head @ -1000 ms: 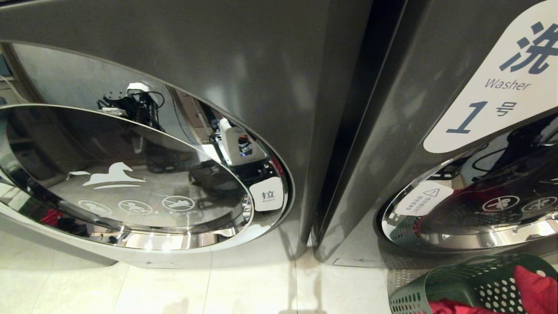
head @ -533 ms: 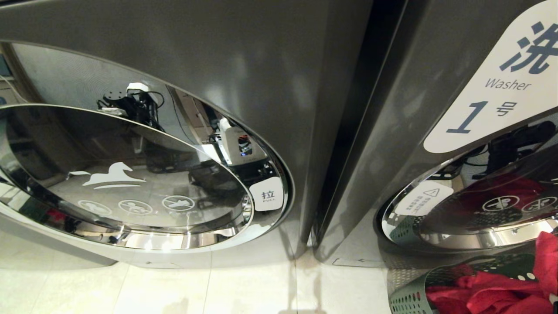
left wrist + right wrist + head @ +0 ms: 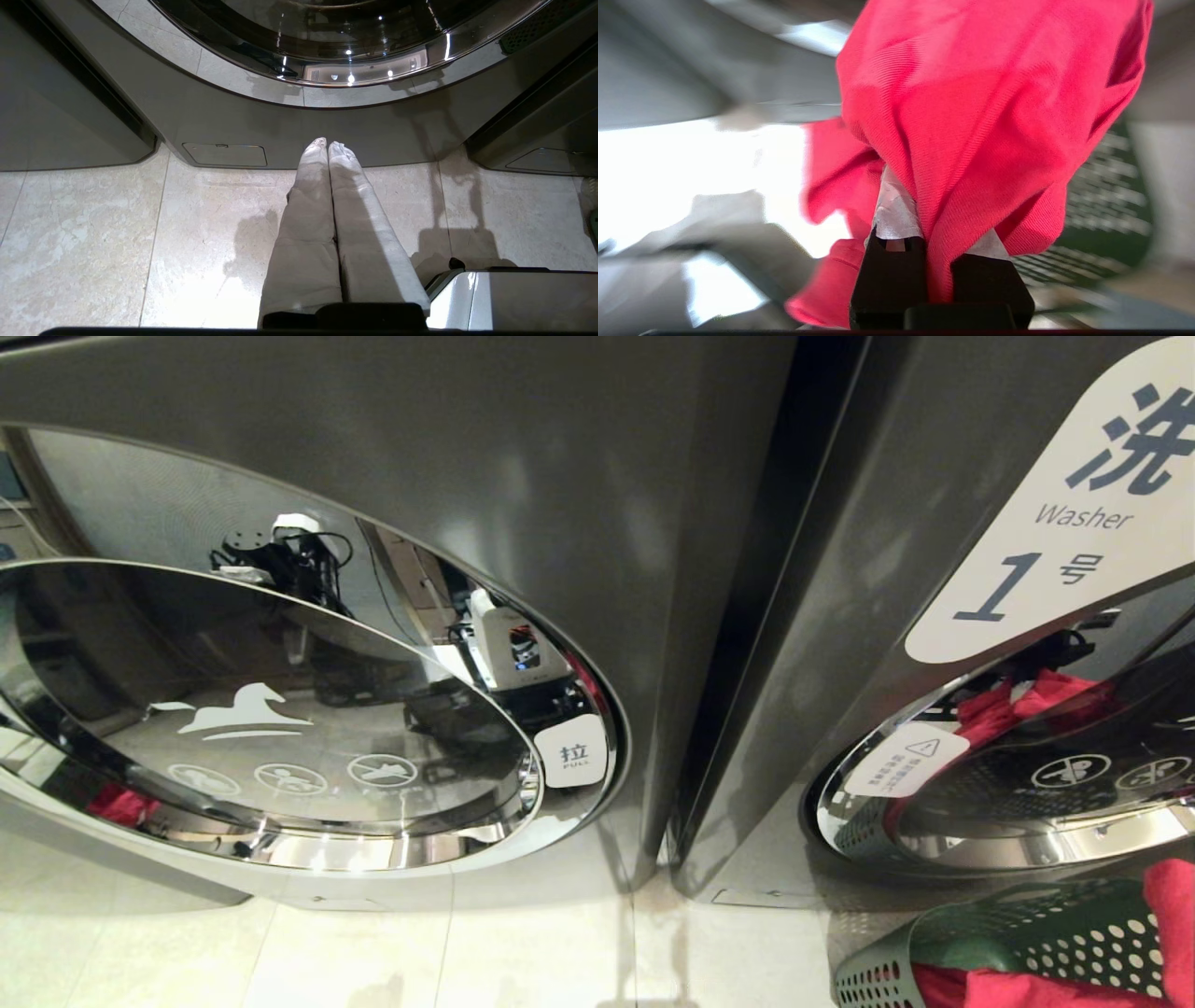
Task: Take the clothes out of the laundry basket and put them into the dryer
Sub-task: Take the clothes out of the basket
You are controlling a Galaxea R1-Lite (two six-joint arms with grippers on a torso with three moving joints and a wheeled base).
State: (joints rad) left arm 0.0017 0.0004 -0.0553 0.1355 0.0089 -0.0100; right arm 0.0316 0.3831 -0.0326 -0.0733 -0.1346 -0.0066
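Left to right: the dark grey front-loading dryer [image 3: 392,476] with its chrome-rimmed round glass door [image 3: 271,728] fills the left of the head view, and that door looks closed against the cabinet, white pull tab [image 3: 571,753] on its right edge. Left gripper [image 3: 327,145] is parked low over the pale tiled floor [image 3: 93,233] in front of the machine, white-taped fingers pressed together, holding nothing. Next along is the alike grey machine with the white "1" washer label [image 3: 1055,541]. Far right, the dark green perforated plastic laundry basket [image 3: 1018,933] sits on the floor in front of that machine, red cloth still inside. Right gripper [image 3: 930,224] is pinching a bunched red knit garment [image 3: 971,107], fingers closed tight on a fold, basket mesh behind it. Risks as I read it: door isn't open, so the garment has nowhere to go unless the left arm pulls the tab first. The pinch is on a thin fold only, so a fast swing could let it slip. Trailing fabric could snag the basket rim and tip it. Wrong-machine risk too, since "1" is the nearer door.
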